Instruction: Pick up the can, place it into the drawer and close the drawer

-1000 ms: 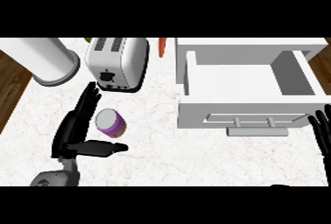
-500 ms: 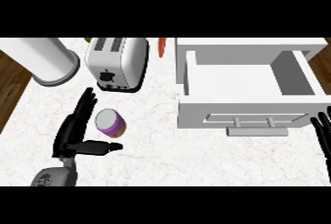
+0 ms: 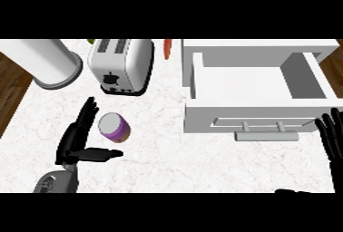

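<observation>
Standing upright just right of the spread left hand (image 3: 79, 140), between fingers and thumb, the can (image 3: 114, 127) sits far from the open right hand (image 3: 331, 138).

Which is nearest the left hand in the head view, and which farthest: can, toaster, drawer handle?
From the left hand:
1. Can, just right of the fingers, beside the hand.
2. Toaster, farther up the counter, slightly right.
3. Drawer handle, far right, on the open drawer's front.
</observation>
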Motion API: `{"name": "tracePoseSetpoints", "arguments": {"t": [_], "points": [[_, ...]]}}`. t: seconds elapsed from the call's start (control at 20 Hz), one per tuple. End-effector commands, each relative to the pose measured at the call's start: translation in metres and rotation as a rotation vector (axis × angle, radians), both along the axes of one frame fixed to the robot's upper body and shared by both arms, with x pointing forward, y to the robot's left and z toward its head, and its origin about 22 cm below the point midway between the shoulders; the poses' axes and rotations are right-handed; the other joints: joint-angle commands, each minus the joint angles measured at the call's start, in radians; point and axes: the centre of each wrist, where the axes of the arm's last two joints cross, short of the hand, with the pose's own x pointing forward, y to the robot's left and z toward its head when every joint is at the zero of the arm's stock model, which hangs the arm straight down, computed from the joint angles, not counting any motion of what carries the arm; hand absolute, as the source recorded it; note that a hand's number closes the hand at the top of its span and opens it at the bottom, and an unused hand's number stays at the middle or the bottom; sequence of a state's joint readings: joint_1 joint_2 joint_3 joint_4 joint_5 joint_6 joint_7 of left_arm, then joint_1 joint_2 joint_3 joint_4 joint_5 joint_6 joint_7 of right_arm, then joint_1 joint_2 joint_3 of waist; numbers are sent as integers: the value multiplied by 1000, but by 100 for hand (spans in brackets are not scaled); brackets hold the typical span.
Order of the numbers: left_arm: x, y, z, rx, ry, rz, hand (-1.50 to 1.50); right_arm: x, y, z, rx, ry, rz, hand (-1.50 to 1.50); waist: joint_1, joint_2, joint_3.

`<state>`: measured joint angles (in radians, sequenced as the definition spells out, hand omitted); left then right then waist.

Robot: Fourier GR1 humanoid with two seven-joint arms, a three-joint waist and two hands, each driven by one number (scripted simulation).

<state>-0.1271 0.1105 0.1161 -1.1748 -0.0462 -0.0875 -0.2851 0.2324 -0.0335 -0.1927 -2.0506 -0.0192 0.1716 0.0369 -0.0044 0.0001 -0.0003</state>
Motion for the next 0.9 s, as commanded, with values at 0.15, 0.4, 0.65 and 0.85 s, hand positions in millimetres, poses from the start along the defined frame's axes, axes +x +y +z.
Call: {"name": "tracePoseSetpoints", "arguments": {"t": [0.15, 0.4, 0.65, 0.85], "points": [[2, 25, -8, -7, -2, 12, -150, -12, -16, 5, 0, -12, -18, -150, 0, 0, 0], [-15, 8, -38, -14, 29, 24, -150, -8, 11, 3, -6, -10, -13, -150, 1, 0, 0], [0, 21, -40, -39, 46, 24, -150, -11, -1, 23, 3, -32, -14, -150, -1, 0, 0], [0, 8, -46, -24, 41, 31, -150, -23, -1, 18, 32, -20, -27, -150, -1, -1, 0]]}}
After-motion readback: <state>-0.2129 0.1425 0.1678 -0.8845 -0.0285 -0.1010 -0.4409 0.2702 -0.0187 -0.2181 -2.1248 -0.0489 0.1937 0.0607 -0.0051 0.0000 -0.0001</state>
